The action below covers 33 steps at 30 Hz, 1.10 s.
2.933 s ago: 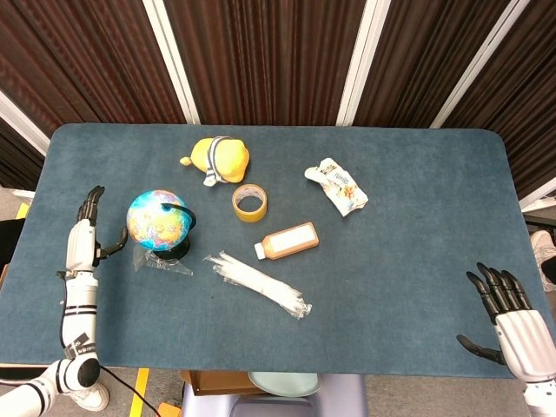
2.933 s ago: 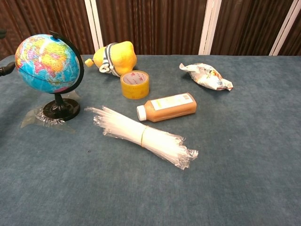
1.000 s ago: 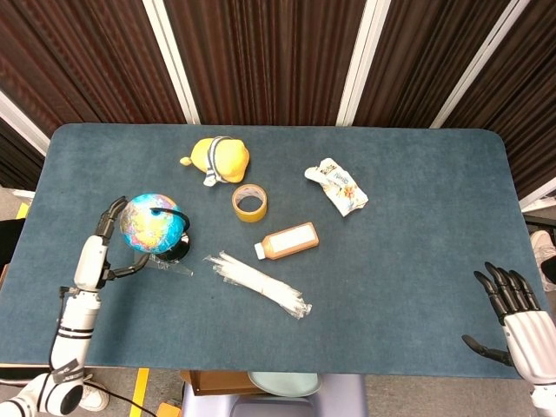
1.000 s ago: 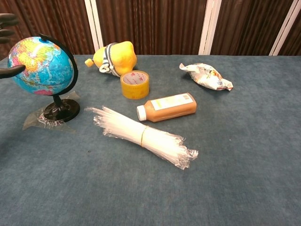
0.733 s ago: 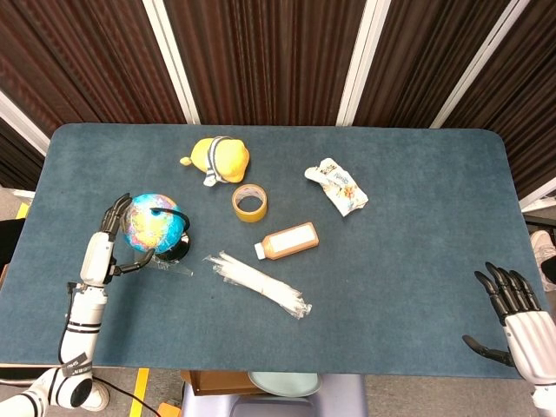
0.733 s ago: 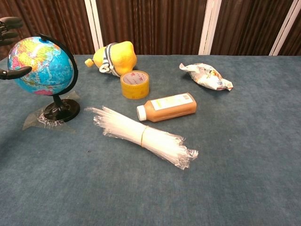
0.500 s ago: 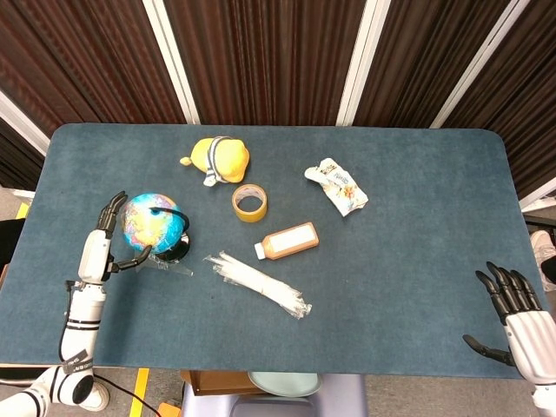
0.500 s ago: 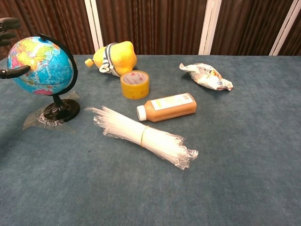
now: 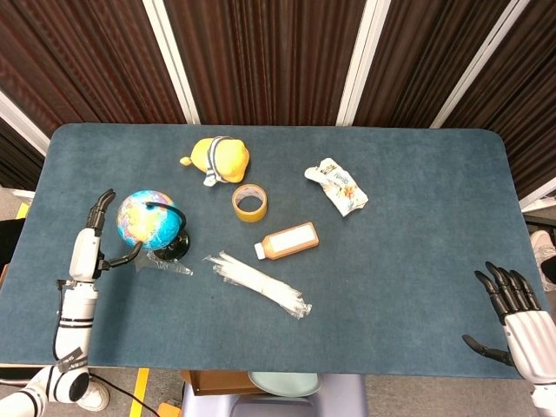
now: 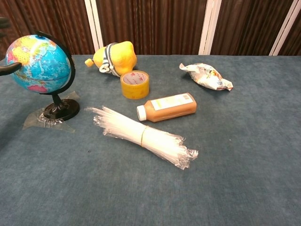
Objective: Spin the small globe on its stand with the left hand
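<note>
The small globe (image 9: 148, 221) (image 10: 40, 62) stands on its black stand (image 10: 60, 111) at the table's left side, mostly blue ocean facing the chest view. My left hand (image 9: 89, 241) is just left of the globe with fingers spread and nothing in it. Its thumb (image 10: 9, 68) reaches to the globe's left edge; whether it touches I cannot tell. In the chest view only the thumb and a fingertip of this hand show at the frame's edge. My right hand (image 9: 514, 314) hovers open above the table's front right corner, far from everything.
A crumpled clear wrapper (image 10: 38, 120) lies under the stand. Right of the globe are a yellow plush toy (image 9: 221, 159), a tape roll (image 9: 249, 203), an orange bottle (image 9: 290, 241), a bundle of clear straws (image 9: 259, 284) and a snack packet (image 9: 337, 186).
My left hand came in against the globe, then drew back to the left. The globe has turned on its stand, now showing more blue, and shifted slightly left.
</note>
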{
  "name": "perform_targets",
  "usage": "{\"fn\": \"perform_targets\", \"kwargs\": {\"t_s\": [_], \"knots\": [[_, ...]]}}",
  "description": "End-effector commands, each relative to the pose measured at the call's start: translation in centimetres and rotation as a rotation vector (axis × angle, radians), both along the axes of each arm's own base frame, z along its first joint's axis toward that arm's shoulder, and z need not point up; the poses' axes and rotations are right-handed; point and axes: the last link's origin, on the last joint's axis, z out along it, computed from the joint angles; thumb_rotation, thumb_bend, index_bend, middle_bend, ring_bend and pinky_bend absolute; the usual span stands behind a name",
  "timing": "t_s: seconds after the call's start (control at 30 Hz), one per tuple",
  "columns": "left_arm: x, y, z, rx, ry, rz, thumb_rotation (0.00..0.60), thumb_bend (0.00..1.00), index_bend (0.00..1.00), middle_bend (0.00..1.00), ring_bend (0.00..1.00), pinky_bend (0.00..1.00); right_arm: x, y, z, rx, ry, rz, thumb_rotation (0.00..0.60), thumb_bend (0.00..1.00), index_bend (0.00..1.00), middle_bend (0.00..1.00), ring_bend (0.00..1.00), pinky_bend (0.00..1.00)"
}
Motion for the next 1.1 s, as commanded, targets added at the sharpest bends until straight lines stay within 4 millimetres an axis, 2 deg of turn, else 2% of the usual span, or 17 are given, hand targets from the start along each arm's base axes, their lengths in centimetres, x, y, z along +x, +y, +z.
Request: {"fn": "perform_targets", "kwargs": {"t_s": [0.03, 0.37, 0.7, 1.1], "knots": [[-0.4, 0.2, 0.1, 0.005, -0.002, 0.013, 0.600, 0.27, 0.00, 0.00, 0.00, 0.00, 0.0, 0.0, 0.0, -0.001, 0.000, -0.001, 0.600, 0.07, 0.00, 0.00, 0.00, 0.00], [-1.5, 0.6, 0.5, 0.015, -0.007, 0.044, 0.600, 0.27, 0.00, 0.00, 0.00, 0.00, 0.0, 0.0, -0.1, 0.003, 0.005, -0.002, 0.600, 0.07, 0.00, 0.00, 0.00, 0.00], [-1.9, 2.4, 0.4, 0.002, -0.027, 0.099, 0.600, 0.28, 0.00, 0.00, 0.00, 0.00, 0.0, 0.0, -0.3, 0.004, 0.016, -0.004, 0.600, 0.07, 0.00, 0.00, 0.00, 0.00], [-3.4, 3.3, 0.8, 0.016, -0.046, 0.157, 0.600, 0.28, 0.00, 0.00, 0.00, 0.00, 0.0, 0.0, -0.6, 0.011, 0.025, -0.009, 0.600, 0.07, 0.00, 0.00, 0.00, 0.00]]}}
